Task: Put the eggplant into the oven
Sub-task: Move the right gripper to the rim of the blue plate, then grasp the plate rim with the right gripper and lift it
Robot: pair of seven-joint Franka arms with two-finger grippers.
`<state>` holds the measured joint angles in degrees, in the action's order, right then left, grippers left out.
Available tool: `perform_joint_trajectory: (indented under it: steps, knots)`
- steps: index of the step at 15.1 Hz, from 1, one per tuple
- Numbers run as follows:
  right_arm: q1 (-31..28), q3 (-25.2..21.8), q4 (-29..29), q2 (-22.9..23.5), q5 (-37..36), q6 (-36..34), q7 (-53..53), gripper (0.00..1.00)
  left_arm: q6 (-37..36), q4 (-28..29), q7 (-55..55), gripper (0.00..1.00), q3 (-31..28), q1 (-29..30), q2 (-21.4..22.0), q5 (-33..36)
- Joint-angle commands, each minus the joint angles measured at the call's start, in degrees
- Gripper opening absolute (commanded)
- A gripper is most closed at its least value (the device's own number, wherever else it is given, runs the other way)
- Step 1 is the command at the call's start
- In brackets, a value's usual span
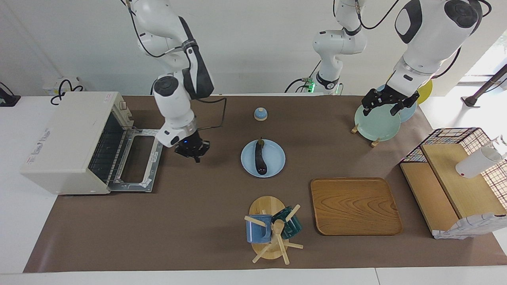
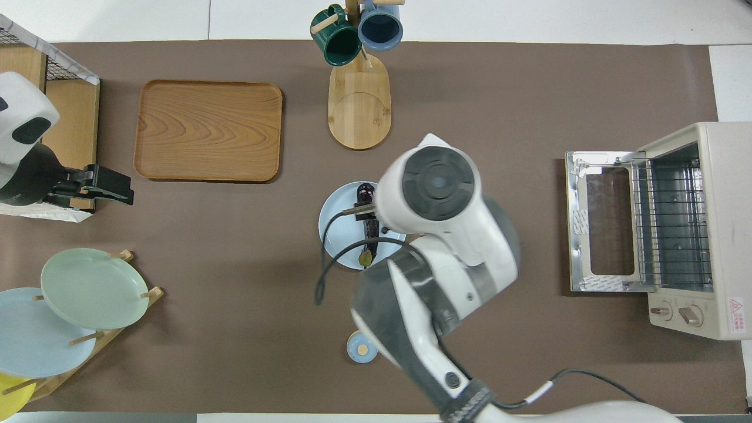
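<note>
The eggplant (image 1: 260,156) lies lengthwise on a light blue plate (image 1: 277,158) in the middle of the table. In the overhead view most of it shows, though the right arm covers part of the plate (image 2: 338,235). The cream-white oven (image 1: 67,134) stands at the right arm's end of the table, with its door (image 1: 136,158) folded down flat and the wire rack showing; it also shows in the overhead view (image 2: 699,229). My right gripper (image 1: 193,152) hangs low over the mat between the oven door and the plate. My left gripper (image 1: 390,103) is open and empty near the plate rack (image 1: 378,122).
A small blue bell (image 1: 260,114) sits nearer to the robots than the plate. A wooden tray (image 1: 355,206) and a mug tree (image 1: 273,229) with two mugs stand farther out. A wire-and-wood shelf (image 1: 455,178) is at the left arm's end.
</note>
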<state>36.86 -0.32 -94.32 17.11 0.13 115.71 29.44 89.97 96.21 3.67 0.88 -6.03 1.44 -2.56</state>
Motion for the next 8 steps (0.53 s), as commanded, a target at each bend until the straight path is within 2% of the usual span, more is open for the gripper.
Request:
perform_joint_trajectory:
  steps: [1,2,3,6,8]
  knots:
    - [4.18,-0.03,21.79,15.30,-5.14,-8.39,8.34,0.27,-0.24,1.96,-0.50,1.00,-0.70,-1.09,1.81,1.41]
    - [4.36,0.58,22.86,16.89,-5.23,-7.35,9.04,0.33,-0.24,1.88,-0.59,1.00,-0.62,-1.09,1.81,1.41]
    - [5.75,1.02,24.52,18.99,-5.40,-4.81,10.44,0.34,-0.15,1.88,-0.50,1.00,-0.44,-1.00,1.72,1.41]
    - [7.70,1.03,24.01,20.86,-6.02,0.56,12.83,0.33,0.03,1.52,-0.50,1.00,-0.35,-0.30,1.63,1.41]
    - [8.84,1.03,21.13,20.95,-6.45,3.90,13.62,0.33,0.12,1.44,-0.50,1.00,-0.35,-0.30,1.55,1.41]
